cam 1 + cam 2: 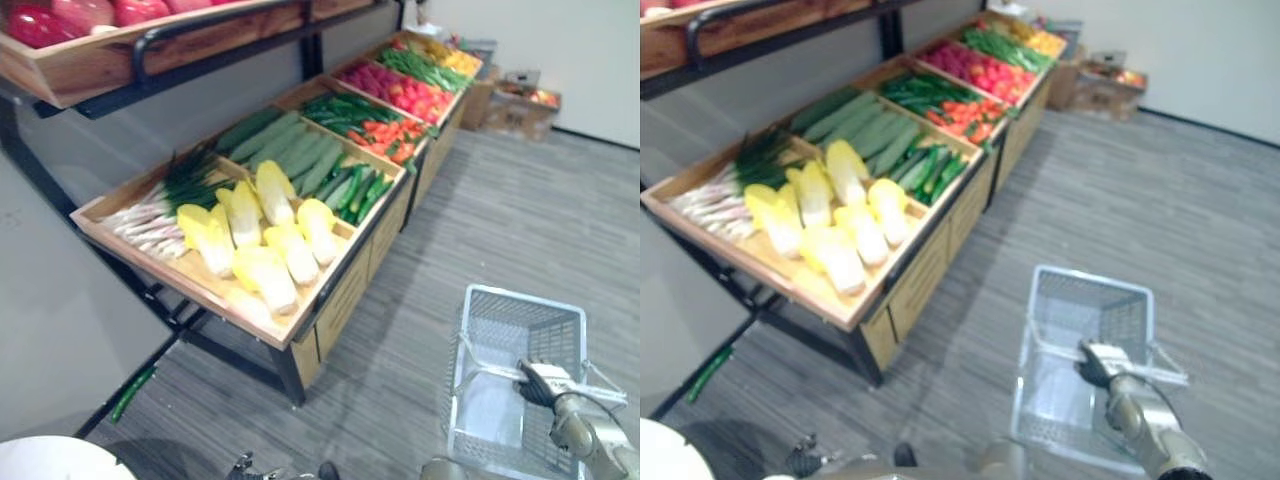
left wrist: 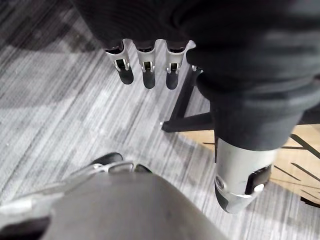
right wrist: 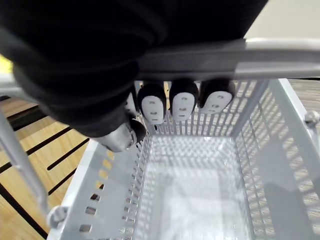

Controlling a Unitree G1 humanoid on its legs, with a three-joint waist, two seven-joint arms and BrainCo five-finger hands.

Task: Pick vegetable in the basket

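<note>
Vegetables lie sorted in the wooden stand (image 1: 345,297), which runs away from us along the wall on the left. In the nearest compartment, pale yellow cabbages (image 1: 270,240) lie beside a bundle of spring onions (image 1: 150,228). Long cucumbers (image 1: 290,150) lie in the next one, and further compartments hold green and red produce. On a higher shelf (image 1: 90,62) we see red vegetables (image 1: 80,15). One green vegetable (image 1: 132,392) lies on the grey floor (image 1: 500,220) under the near end of the stand. None of this produce is in a hand.

From the head views we place the white basket (image 1: 520,335) low on the right, well apart from the stand, with the right hand (image 1: 545,382) at its handle. The right wrist view gives us the grip itself: the fingers (image 3: 183,102) are curled round the grey handle (image 3: 280,57), and past them we look down onto the basket's perforated bottom.

From the left wrist view we read the left hand (image 2: 146,60): it hangs above the floor, holding nothing, its fingers straight and relaxed, near a dark leg (image 2: 182,105) of the stand.
</note>
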